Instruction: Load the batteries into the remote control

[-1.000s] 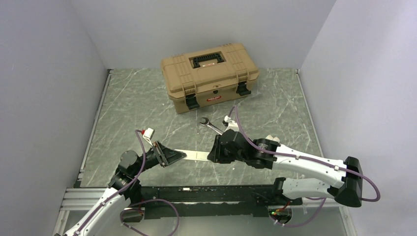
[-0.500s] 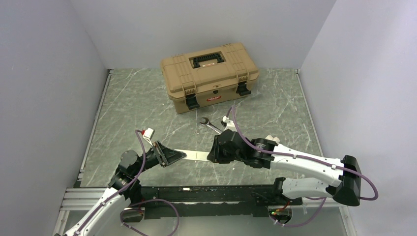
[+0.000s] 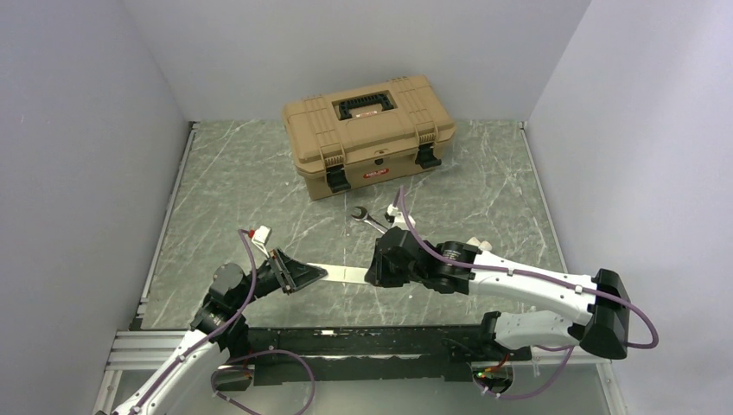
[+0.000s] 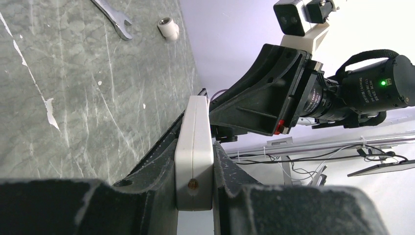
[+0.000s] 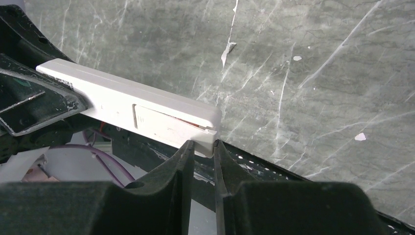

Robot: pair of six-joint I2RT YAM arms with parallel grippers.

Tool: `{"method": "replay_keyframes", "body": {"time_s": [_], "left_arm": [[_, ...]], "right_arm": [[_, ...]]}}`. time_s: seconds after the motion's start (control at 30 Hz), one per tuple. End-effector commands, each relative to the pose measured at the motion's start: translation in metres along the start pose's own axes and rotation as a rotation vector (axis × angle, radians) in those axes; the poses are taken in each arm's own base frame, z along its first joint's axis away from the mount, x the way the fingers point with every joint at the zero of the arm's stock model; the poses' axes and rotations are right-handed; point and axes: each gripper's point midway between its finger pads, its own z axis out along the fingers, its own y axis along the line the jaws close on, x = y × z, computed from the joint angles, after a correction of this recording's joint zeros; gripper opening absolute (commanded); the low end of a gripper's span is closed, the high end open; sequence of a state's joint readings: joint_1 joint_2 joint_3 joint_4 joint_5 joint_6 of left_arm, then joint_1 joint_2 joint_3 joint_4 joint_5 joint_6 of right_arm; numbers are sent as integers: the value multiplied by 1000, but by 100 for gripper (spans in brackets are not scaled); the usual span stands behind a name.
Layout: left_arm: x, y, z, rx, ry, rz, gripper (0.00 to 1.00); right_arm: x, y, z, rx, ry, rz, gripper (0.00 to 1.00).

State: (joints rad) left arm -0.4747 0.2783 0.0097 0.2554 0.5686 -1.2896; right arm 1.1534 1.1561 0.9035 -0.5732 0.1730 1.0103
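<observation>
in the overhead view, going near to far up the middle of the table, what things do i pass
remote control → wrench → toolbox

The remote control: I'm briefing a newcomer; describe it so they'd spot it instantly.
Start at the tan toolbox at the back; a steel wrench lies before it. Nearer, the remote control spans from left gripper to right gripper: a slim white bar, not grey metal.
</observation>
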Motion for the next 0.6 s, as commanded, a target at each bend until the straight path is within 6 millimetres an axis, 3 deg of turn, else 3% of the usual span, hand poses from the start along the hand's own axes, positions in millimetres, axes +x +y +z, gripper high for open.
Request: {"method": "replay_keyframes", "body": {"time_s": [0.0, 0.57], "left_arm": [[5, 3, -1, 46, 4, 18, 0], [5, 6, -1, 43, -1, 11, 0]], "right_arm": [[-12, 43, -6, -143, -19, 19, 18], [-10, 68, 5, -197, 2, 8, 16]]}}
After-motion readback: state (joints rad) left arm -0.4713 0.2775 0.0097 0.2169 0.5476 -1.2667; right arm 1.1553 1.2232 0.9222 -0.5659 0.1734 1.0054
